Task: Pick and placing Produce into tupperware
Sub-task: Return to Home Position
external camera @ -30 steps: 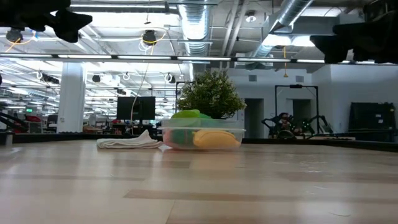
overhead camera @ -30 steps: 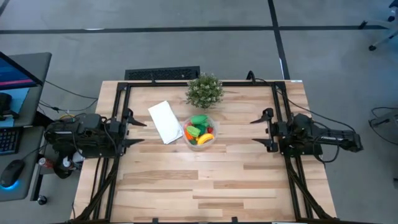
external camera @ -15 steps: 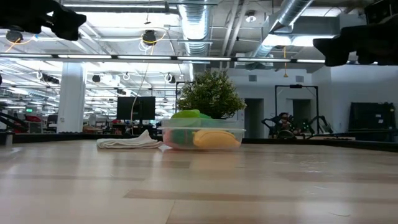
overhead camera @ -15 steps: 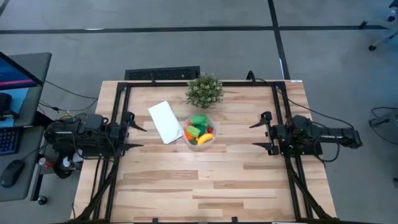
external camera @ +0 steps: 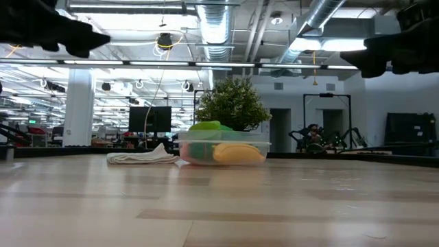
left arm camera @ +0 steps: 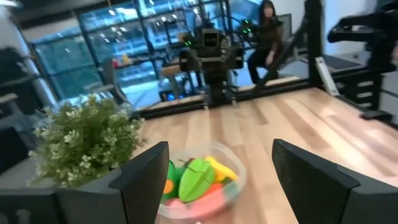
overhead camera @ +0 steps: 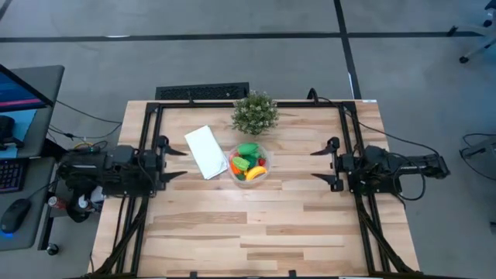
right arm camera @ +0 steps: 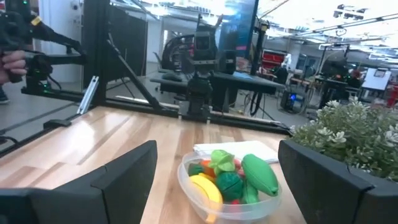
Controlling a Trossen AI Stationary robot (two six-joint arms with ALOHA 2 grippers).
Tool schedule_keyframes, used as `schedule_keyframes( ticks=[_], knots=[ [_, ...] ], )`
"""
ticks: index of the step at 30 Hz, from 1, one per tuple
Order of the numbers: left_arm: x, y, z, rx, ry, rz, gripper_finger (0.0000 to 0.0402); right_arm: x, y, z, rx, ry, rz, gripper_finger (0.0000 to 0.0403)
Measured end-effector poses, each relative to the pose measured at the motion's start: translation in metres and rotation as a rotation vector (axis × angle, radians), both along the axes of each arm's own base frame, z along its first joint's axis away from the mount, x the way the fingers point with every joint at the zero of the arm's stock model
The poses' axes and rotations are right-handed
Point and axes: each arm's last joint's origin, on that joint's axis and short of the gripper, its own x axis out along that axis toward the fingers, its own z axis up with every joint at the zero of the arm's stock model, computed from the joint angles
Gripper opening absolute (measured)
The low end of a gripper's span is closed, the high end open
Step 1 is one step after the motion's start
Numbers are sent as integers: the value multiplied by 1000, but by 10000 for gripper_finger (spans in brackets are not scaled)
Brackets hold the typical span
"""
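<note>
Just in front of plant (overhead camera: 255,113), tupperware (external camera: 255,144) holds the produce (overhead camera: 248,159) piled high; left jaws & right jaws both wide, empty, well off either side, so only a counter (overhead camera: 256,225) jolt might spill top pcs.

The front half of the table (overhead camera: 256,229) was bare wood, so there was lots of room to move. In the middle sat the tupperware (overhead camera: 265,175), with produce (overhead camera: 246,162) piled past its rim. The bushy plant (overhead camera: 254,113) stood just behind it and blocked that side. The folded white cloth (overhead camera: 206,151) lay just beside it, toward the left gripper (overhead camera: 177,163). Only bare wood lay between it and the right gripper (overhead camera: 314,164). Both grippers hung high at the table's sides.
</note>
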Motion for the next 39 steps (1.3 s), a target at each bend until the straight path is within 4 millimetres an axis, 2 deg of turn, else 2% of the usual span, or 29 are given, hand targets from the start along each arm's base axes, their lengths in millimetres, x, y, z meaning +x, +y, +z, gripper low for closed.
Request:
schedule_keyframes(
  ticks=[7,20,30,39],
  knots=[
    [12,1,-24,33,-90,56,277,0,1,0,6,4,-3,328],
    [13,5,-21,68,-146,-41,277,0,3,0,5,3,11,328],
    [16,4,-39,42,-60,-74,277,0,1,-3,23,31,-20,328],
    [16,4,-39,35,-62,-98,277,0,1,-4,42,36,-23,328]
  ],
)
